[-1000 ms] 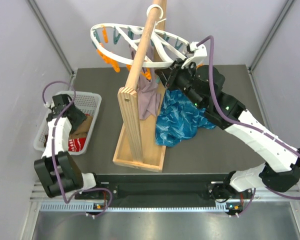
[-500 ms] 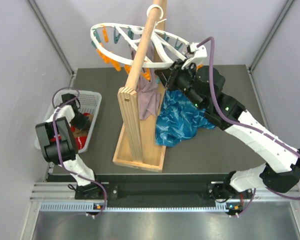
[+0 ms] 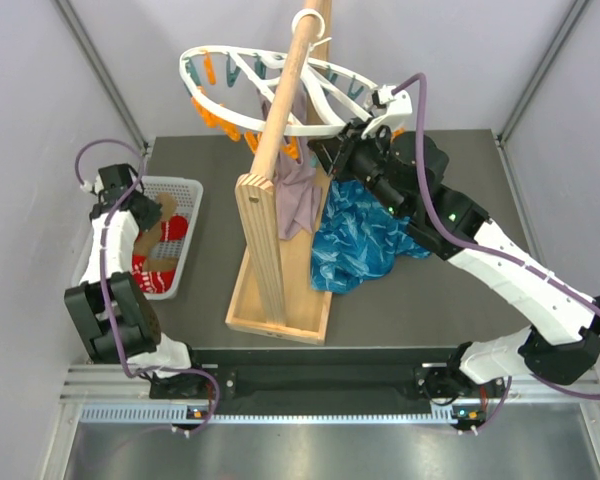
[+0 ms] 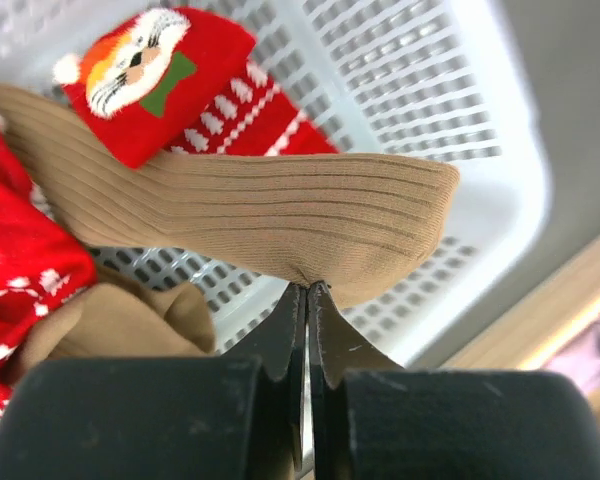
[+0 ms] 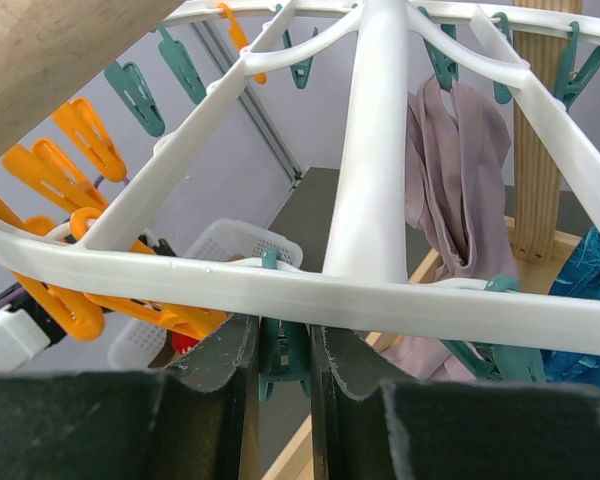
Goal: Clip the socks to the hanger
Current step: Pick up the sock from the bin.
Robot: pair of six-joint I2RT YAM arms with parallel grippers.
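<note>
A tan sock is pinched by the left hand; a teal peg under the hanger is gripped by the right hand

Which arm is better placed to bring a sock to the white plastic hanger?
Left. The left gripper is shut on the tan ribbed sock above the white mesh basket. The right gripper clamps a teal peg on the hanger.

The top view looks steeply down from above and behind the arm bases, taking in the whole desk. The left wrist camera sits very close over the basket (also at the top view's left edge). The right wrist camera looks from just above the rim across the hanger, which the top view shares.
</note>
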